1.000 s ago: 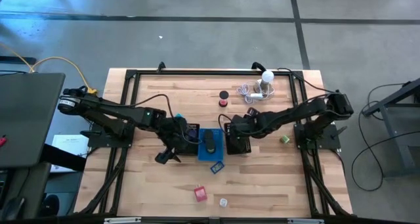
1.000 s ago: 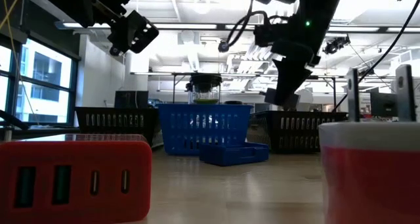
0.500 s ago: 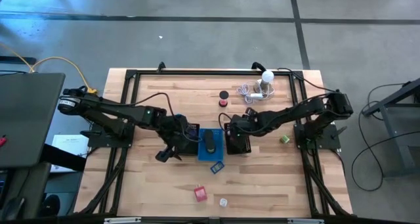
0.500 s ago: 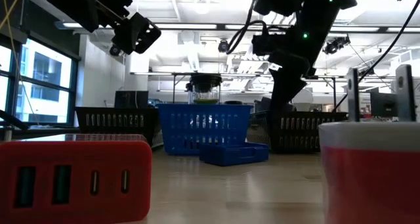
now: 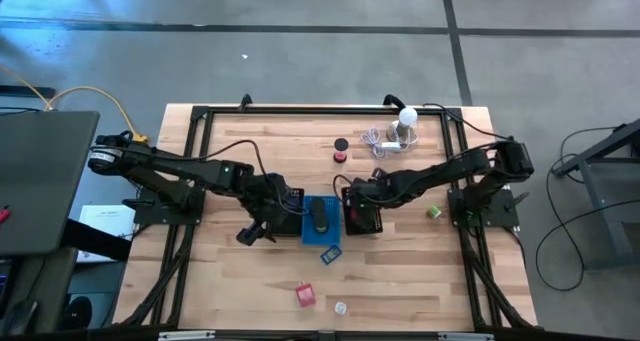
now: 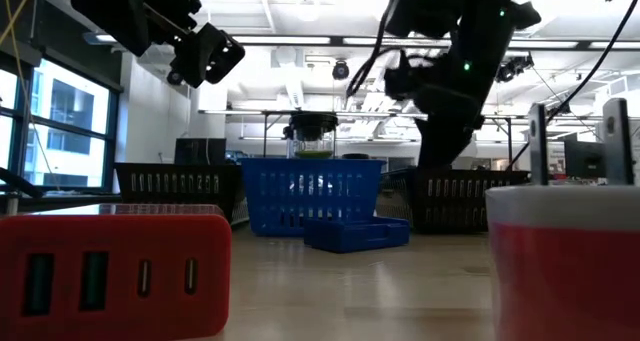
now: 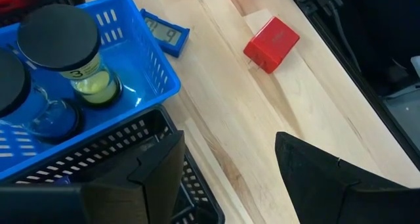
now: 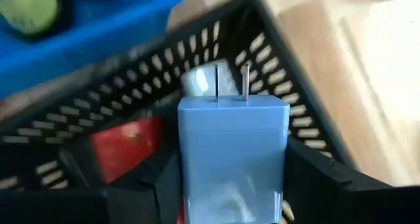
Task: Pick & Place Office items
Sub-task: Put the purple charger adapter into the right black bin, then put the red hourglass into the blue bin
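Blue charger block [image 8: 233,152] pinched in our right gripper [image 8: 233,178], long axis along the fingers, prongs pointing away, over the black mesh tray [image 8: 289,86]; left gripper [image 7: 226,168] spread

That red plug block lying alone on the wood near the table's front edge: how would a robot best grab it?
From straight above, with the jaws closing across the two narrow upright sides of the red charger. It lies flat on the bare table, nothing touching it, so those sides look reachable. I would stay clear of the end with the metal prongs, seen in the left wrist view; they would probably give a poor hold.
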Motion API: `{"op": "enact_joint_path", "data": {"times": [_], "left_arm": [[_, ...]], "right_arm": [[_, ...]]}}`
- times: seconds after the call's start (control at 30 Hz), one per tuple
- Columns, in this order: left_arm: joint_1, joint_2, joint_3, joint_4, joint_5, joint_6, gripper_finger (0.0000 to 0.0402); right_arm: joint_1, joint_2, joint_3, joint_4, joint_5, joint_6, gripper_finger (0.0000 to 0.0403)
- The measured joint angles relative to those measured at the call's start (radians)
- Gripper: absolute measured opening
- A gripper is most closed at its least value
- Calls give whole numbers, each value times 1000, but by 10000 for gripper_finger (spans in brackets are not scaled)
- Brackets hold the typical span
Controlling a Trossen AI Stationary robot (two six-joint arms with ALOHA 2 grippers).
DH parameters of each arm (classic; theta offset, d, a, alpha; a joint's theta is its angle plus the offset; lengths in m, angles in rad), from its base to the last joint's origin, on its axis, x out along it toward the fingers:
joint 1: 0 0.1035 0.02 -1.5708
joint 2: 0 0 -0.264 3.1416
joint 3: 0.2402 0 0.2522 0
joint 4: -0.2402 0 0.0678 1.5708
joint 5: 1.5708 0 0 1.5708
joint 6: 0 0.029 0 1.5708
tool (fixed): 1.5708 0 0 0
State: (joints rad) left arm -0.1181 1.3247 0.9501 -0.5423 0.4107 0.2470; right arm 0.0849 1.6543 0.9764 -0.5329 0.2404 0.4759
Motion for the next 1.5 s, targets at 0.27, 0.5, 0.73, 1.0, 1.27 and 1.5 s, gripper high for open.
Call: {"op": "enact_joint_path", "data": {"times": [0.27,0.5,0.73,1.0,1.27,1.5], "left_arm": [[0,0,0,-2,0,0,232],[0,0,0,-3,0,0,232],[0,0,0,-3,0,0,232],[0,0,0,-3,0,0,232],[0,0,0,-4,0,0,232],[0,0,0,-6,1,-18,232]], "right_arm": [[1,39,2,27,-34,-2,213],[0,30,0,60,-64,16,248],[0,17,0,53,-52,17,277],[21,-84,0,67,-44,17,268],[77,-236,0,34,-184,83,258],[158,-303,2,-23,-289,223,258]]}}
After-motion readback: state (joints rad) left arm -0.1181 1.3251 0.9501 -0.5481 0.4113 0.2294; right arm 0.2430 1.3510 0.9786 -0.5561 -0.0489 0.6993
